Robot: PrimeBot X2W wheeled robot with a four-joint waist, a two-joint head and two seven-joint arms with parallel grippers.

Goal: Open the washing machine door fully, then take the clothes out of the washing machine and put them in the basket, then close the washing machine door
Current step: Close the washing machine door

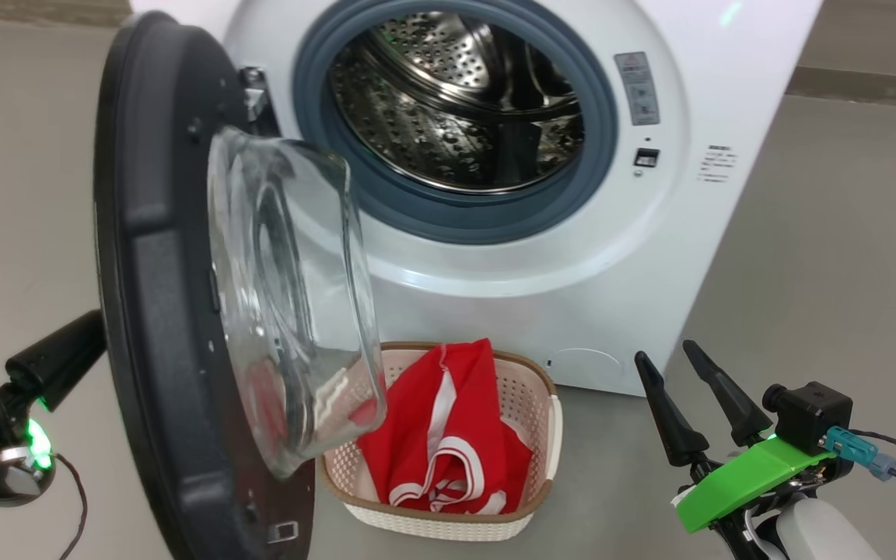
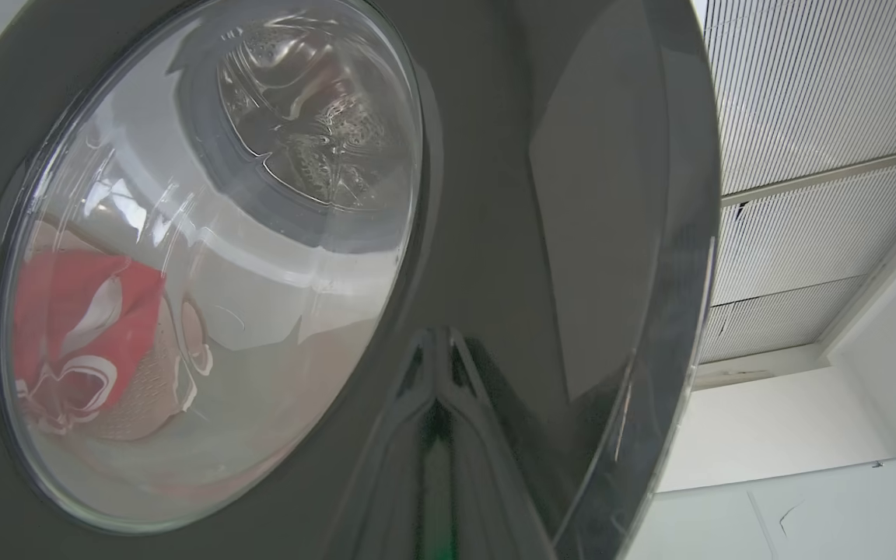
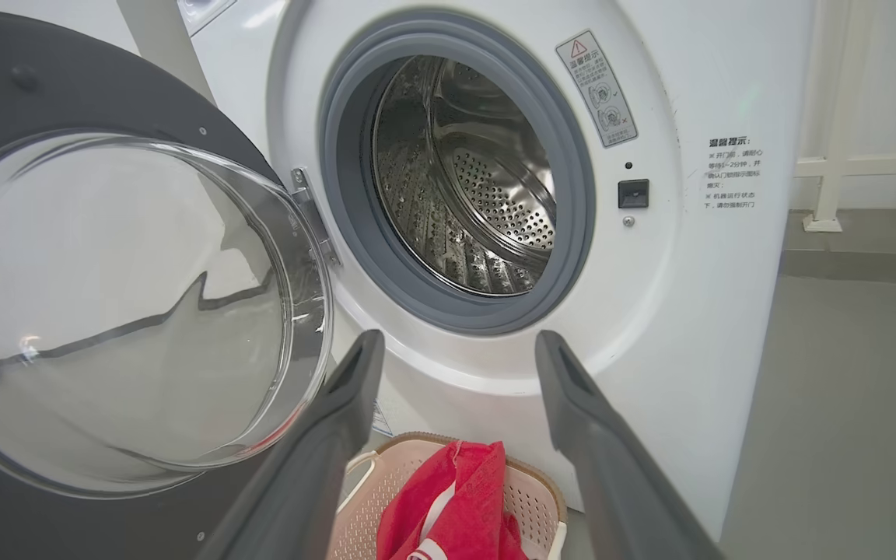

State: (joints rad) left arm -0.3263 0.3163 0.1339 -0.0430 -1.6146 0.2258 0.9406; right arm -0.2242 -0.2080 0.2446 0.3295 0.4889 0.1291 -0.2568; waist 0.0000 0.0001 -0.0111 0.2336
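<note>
red clothes [image 1: 448, 435] fill the basket [image 1: 530, 389]; the steel drum [image 1: 456, 101] is bare.

Drum opening [image 1: 456, 109]: unblocked from the front.
Left flank: washing machine door [image 1: 160, 311] stands ajar, its glass bowl [image 1: 292, 311] crowding the basket [image 1: 530, 412].

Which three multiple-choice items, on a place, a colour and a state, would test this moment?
1. Where do the bright red, white-trimmed clothes lie?
A. in the steel drum
B. in the cream perforated plastic basket
C. on the floor
2. What colour is the rubber gasket of the big white washing machine?
A. yellow
B. red
C. grey
3. How is the right gripper with long dark fingers?
A. open and empty
B. shut on a garment
C. shut on the door rim
Key: B, the red cloth lies in the basket; C, the ring round the opening is grey; A, its fingers stand apart with nothing between.
</note>
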